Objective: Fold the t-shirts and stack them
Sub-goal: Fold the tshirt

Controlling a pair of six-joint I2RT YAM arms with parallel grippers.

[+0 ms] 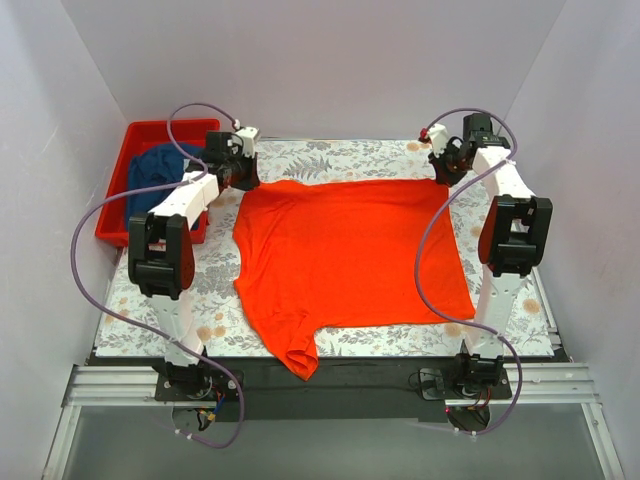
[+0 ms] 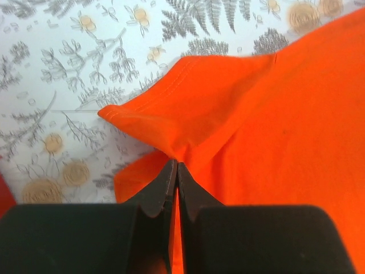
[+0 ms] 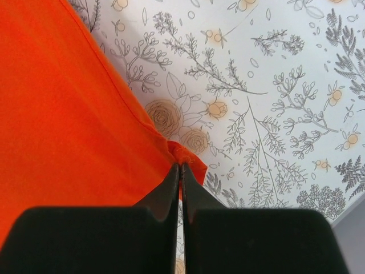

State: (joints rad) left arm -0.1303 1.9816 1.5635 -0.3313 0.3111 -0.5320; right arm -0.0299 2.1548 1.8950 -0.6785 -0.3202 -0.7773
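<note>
Orange-red t-shirt (image 1: 350, 260) lies spread mid-frame on the table (image 1: 215, 300); our left tool (image 2: 174, 165) pinches its upper-left corner, our right tool (image 3: 180, 166) its upper-right corner. We see the dark blue t-shirt (image 1: 160, 165) in the bin (image 1: 140, 128), upper left.

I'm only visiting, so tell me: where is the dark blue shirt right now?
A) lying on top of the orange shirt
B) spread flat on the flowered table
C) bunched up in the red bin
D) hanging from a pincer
C: the blue shirt lies crumpled inside the red bin at the far left, while the left pincer and right pincer are each shut on a corner of the orange shirt.
</note>
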